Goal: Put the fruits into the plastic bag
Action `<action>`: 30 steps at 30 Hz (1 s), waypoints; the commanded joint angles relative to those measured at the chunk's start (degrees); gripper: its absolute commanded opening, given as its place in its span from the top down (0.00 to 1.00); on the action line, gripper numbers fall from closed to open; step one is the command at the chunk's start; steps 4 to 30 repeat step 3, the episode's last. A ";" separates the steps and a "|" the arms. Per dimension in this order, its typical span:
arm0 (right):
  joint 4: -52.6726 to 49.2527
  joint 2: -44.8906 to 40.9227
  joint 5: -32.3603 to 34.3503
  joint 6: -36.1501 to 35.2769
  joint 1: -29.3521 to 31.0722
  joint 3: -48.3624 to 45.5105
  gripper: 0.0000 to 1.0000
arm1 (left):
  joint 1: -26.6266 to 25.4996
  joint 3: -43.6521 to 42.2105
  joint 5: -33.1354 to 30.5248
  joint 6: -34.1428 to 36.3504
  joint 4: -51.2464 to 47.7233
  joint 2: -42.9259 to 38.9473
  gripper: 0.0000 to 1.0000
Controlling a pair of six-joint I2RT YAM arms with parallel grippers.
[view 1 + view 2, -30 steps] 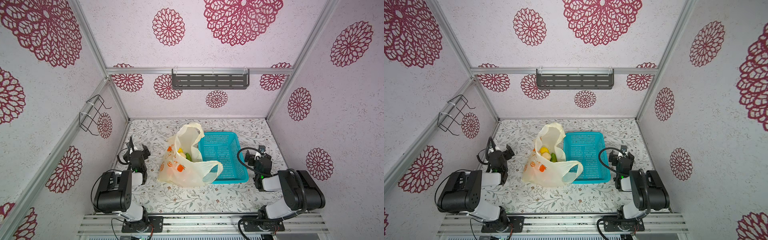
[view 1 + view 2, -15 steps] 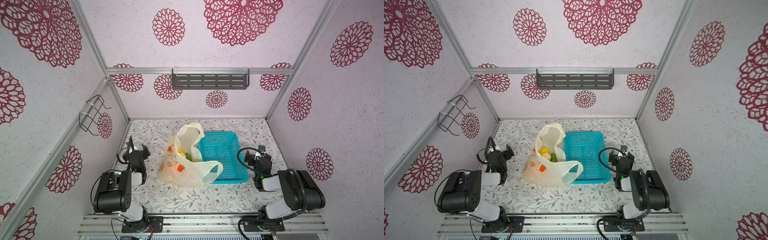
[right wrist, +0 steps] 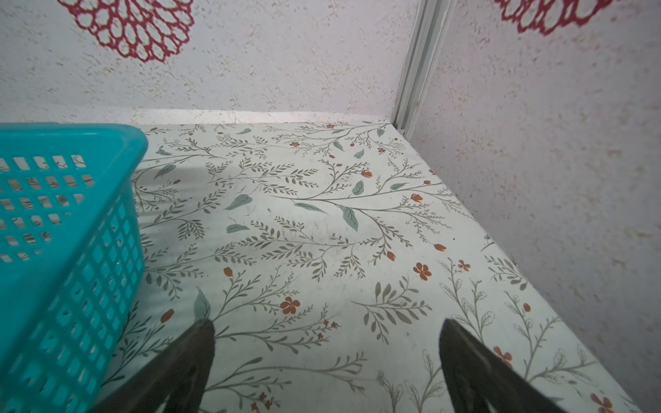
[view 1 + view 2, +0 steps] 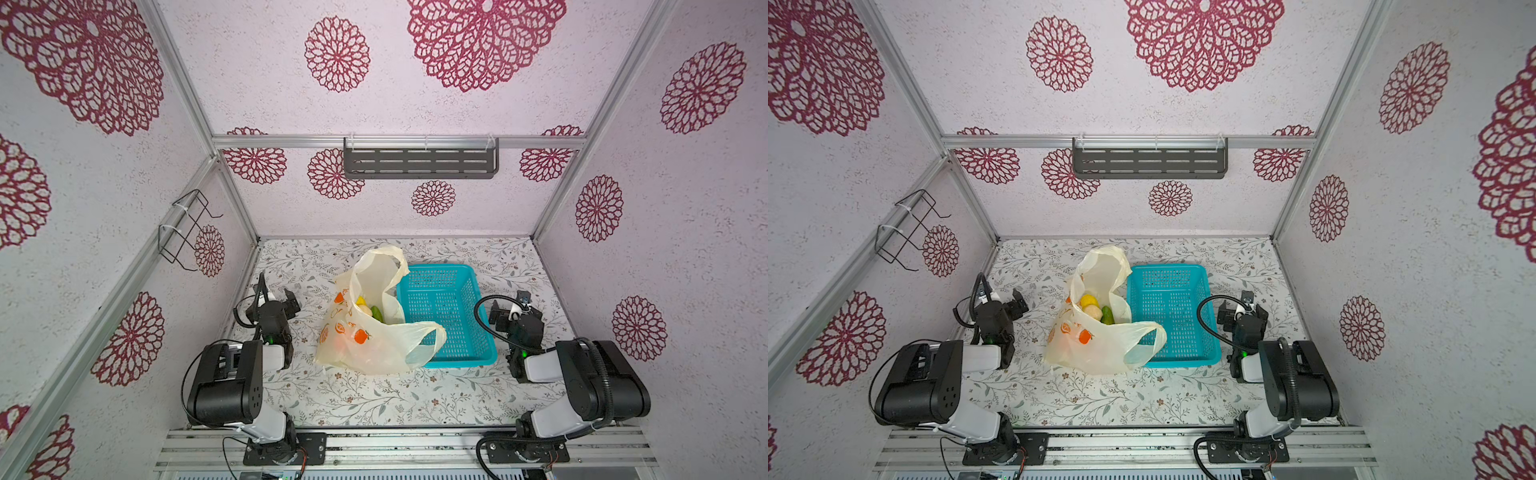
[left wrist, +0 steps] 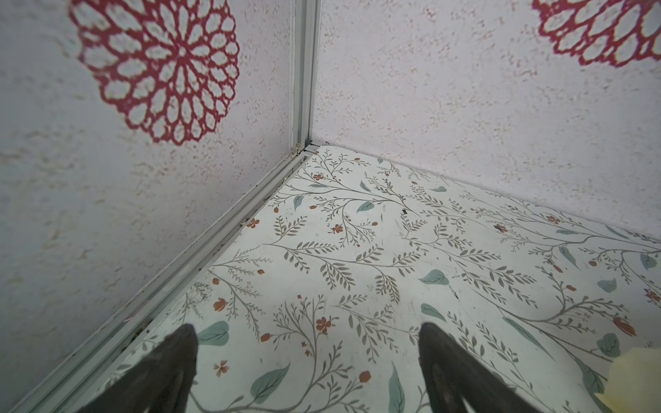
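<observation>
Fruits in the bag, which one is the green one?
The oblong fruit, lying nearest the teal basket, is green. The round fruit beside it is beige, and the lumpy fruit past that is yellow.

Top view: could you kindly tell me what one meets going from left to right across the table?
left gripper → plastic bag → teal basket → right gripper

The basket [image 4: 432,269] sits on the table [image 4: 374,399]. The bag [image 4: 374,349] rests against the basket's left side, with one handle draped over its near left corner. The fruits [image 4: 370,309] lie inside the bag. My left gripper [image 5: 307,330] is well left of the basket, beyond the bag. My right gripper [image 3: 327,325] is near the basket's right side.
</observation>
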 commanded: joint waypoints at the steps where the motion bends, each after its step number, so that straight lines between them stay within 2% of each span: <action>1: 0.89 -0.30 -1.15 0.99 -0.37 0.80 0.01 | 0.39 0.64 0.52 1.60 0.15 0.03 0.02; 30: 1.86 -0.23 -1.03 0.92 -0.27 0.39 0.01 | 0.33 0.39 0.62 1.60 0.53 -0.07 0.03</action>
